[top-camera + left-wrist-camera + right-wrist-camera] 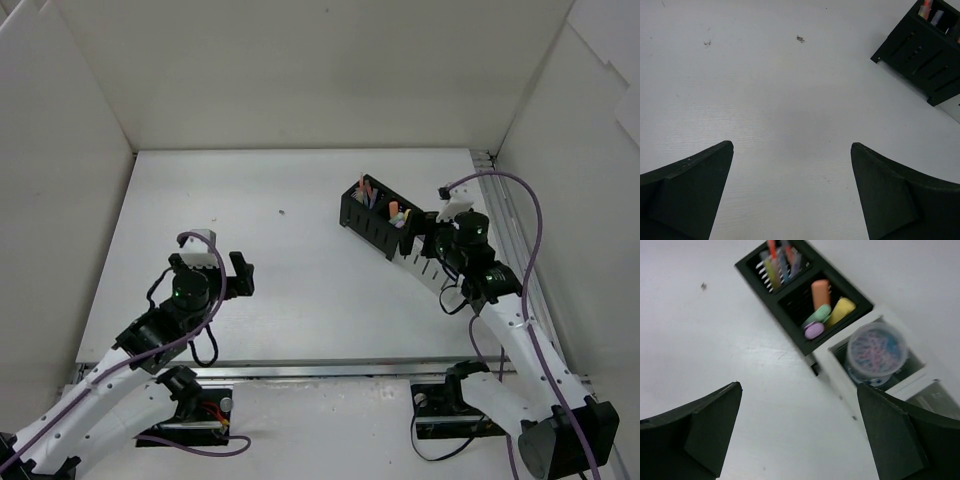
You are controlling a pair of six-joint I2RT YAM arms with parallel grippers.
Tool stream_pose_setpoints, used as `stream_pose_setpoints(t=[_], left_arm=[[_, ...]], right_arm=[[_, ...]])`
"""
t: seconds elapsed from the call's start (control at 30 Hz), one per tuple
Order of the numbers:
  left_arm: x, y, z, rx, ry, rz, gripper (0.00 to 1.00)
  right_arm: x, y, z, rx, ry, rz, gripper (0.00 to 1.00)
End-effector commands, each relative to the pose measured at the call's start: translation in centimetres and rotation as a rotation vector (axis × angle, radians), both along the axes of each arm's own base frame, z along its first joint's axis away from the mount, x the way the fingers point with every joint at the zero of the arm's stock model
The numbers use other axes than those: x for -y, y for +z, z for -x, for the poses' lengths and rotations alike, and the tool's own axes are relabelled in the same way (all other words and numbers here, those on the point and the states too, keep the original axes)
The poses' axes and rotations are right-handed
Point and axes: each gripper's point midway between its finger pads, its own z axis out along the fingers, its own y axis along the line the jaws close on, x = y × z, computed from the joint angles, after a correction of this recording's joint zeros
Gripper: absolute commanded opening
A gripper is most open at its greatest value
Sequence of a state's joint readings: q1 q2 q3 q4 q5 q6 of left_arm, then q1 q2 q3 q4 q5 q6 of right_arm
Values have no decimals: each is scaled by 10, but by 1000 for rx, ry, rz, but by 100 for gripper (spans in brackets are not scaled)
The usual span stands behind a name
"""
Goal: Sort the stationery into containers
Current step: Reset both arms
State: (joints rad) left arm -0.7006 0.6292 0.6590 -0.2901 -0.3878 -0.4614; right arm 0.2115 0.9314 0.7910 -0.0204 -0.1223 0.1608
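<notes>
Right gripper: jaws spread wide, nothing between them; it hangs over the table. In the right wrist view the black organizer sits at 12 o'clock of it and the white organizer at 2 o'clock; the two stand end to end, apparently touching.

Black organizer, far compartment: thin pens standing on end, red and yellow among them. Near compartment: orange highlighter, yellow highlighter, green highlighter and purple highlighter, packed together and leaning.

White organizer: a round tub sits in the compartment next to the black one; its fill is speckled blue and pink, too blurred to identify.

Left gripper: jaws likewise wide apart and empty; table below. The black organizer is at 2 o'clock of it, well apart; a small dark speck on the table at 12 o'clock.

Top view: the left gripper is at about 8 o'clock of the table and both organizers at 2 o'clock; the right gripper is on the 3 o'clock side of the white organizer, close above it; contact cannot be told.
</notes>
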Motion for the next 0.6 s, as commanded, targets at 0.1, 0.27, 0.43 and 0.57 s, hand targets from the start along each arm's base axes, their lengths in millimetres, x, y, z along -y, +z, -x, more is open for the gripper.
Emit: stream_pose_setpoints(t=[0.1, 0.27, 0.43, 0.57], left_arm=[[-17, -1, 8, -1, 92, 77, 99], [-25, 5, 11, 12, 117, 70, 100], [-26, 7, 8, 24, 121, 59, 100], [-24, 10, 6, 20, 118, 44, 99]], right_arm=[[-49, -21, 20, -97, 217, -23, 98], [-71, -18, 31, -59, 346, -26, 98], [-88, -11, 35, 29, 399, -101, 98], [-92, -3, 36, 68, 409, -108, 98]])
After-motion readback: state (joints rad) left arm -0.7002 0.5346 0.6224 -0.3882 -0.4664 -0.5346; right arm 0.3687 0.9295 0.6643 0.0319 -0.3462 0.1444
